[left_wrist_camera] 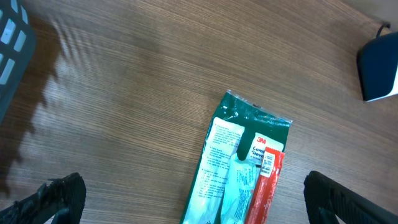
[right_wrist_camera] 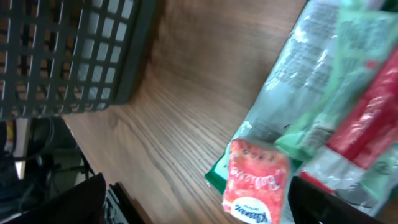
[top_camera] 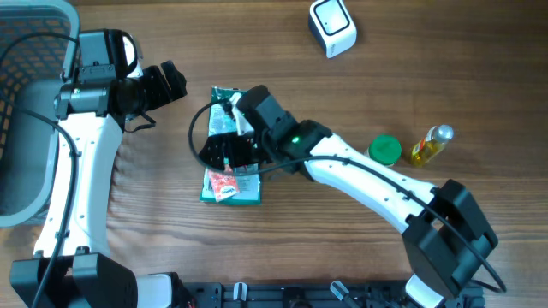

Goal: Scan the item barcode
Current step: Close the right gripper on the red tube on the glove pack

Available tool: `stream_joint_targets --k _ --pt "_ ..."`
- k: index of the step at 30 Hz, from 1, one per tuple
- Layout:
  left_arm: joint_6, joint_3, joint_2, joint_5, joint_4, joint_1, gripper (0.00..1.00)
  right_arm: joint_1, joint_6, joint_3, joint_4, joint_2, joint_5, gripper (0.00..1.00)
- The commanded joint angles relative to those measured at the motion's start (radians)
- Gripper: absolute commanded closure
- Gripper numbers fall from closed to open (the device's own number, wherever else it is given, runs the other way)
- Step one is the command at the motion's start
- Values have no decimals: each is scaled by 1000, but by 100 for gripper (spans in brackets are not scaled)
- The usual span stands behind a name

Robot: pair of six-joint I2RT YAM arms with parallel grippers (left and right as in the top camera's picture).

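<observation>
One grey basket [top_camera: 17, 154] stands left, the green packet [top_camera: 247, 193] lying outside it.

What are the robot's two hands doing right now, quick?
Left gripper: open, empty.
Right gripper: open, over the green packet, holding nothing.

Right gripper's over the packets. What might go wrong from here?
The open right gripper hangs over several things: the orange packet lies on the edge of the green package, so closing may take both or the wrong one.
The scanner sits far off; a floppy package might slip on the way.
</observation>
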Motion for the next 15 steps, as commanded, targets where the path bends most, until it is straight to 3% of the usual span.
stream_joint_targets --k 1,5,10,15 --pt "21 12 -3 12 2 4 0 -11 13 -1 -3 10 84 16" --pt "21 12 -3 11 2 4 0 -11 63 -1 -14 18 214 28" --pt "21 12 -3 11 2 4 0 -11 87 -1 -35 46 235 42" --pt "21 12 -3 11 2 4 0 -11 137 -1 -82 79 235 46"
